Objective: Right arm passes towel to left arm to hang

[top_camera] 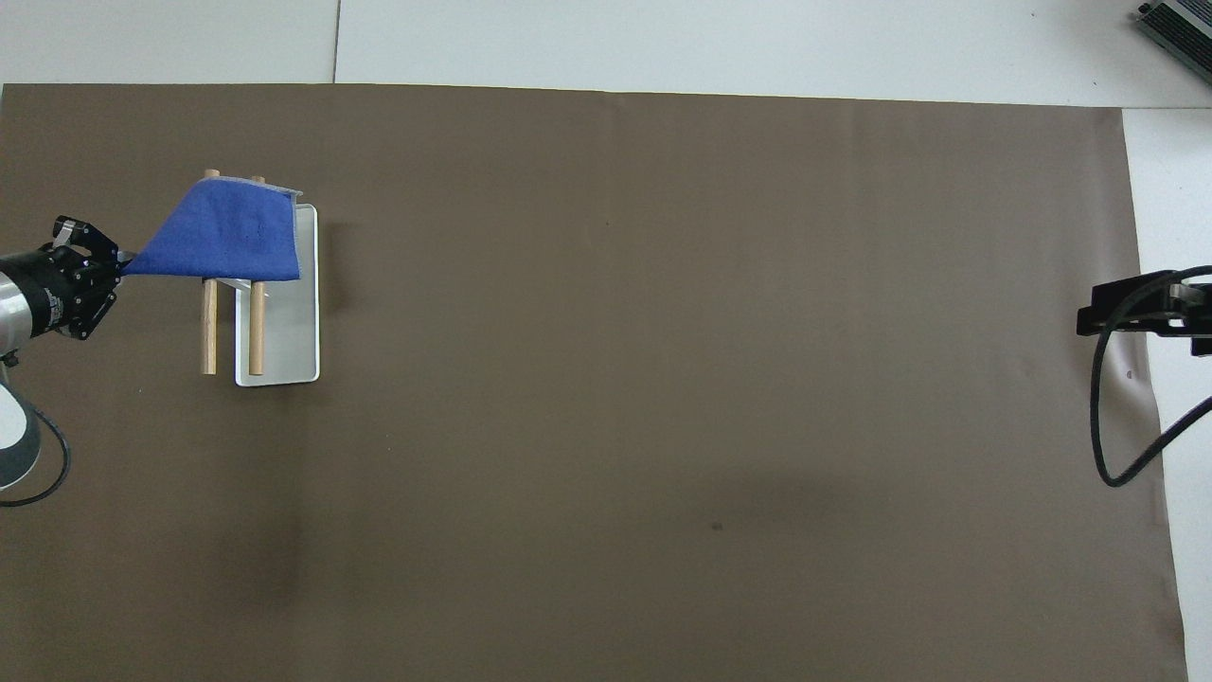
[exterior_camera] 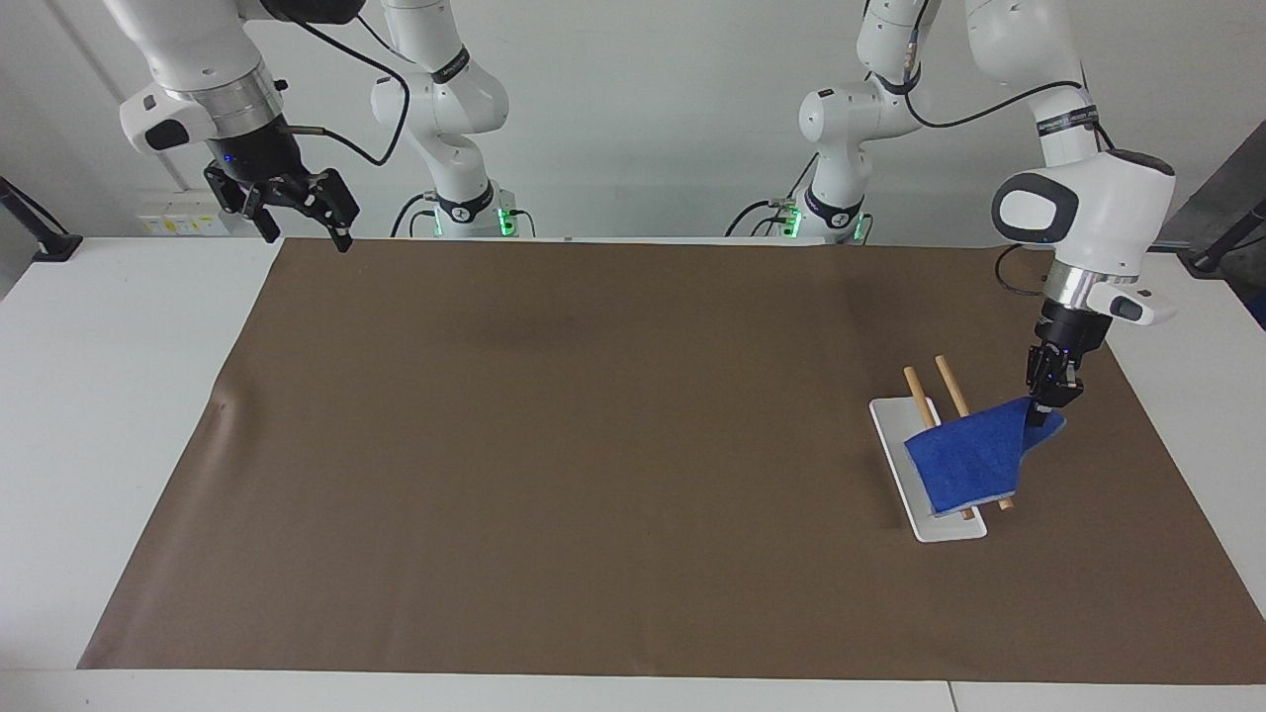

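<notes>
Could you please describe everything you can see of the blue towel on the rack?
The small bright blue terry-cloth towel with pale grey edging is soft and rumpled. It lies draped over the two wooden rods of the rack that stands on a white rectangular tray, toward the left arm's end of the table. One corner is pulled up and pinched in the shut left claw; the rest hangs down over the tray.

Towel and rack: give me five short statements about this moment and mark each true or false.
1. The left claw is shut on a corner of the blue towel. True.
2. The towel lies flat on the brown mat. False: it drapes over the two wooden rods.
3. The right claw holds the towel. False: it is open and empty, raised over the mat's corner.
4. The rods stand over a white tray. True.
5. The tray sits toward the right arm's end. False: the left arm's end.
</notes>
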Motion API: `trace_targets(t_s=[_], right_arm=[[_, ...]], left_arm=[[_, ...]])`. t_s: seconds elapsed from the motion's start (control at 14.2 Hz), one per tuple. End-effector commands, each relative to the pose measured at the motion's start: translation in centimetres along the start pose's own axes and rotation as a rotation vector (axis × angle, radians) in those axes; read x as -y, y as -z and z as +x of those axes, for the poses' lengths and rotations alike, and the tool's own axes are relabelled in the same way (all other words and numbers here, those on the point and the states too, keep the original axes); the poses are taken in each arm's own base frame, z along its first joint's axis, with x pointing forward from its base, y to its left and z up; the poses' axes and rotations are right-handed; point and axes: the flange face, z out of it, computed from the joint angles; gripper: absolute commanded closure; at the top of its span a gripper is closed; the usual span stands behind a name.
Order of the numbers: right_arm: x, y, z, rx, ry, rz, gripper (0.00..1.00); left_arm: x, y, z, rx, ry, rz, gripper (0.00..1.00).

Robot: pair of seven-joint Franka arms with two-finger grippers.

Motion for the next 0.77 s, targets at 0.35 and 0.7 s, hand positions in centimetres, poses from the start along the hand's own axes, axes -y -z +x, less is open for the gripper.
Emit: trace_targets(t_s=[0.35, 0.7], right_arm=[[-0.6, 0.3, -0.9, -0.015, 0.018, -0.004, 0.00], [-0.5, 0.3, -0.9, -0.014, 0.017, -0.003, 0.00]], left_arm=[[-0.6, 0.4, -3.2, 0.014, -0.056, -0.017, 1.00], [1.3, -1.2, -4.2, 0.035, -0.056, 0.026, 1.00]])
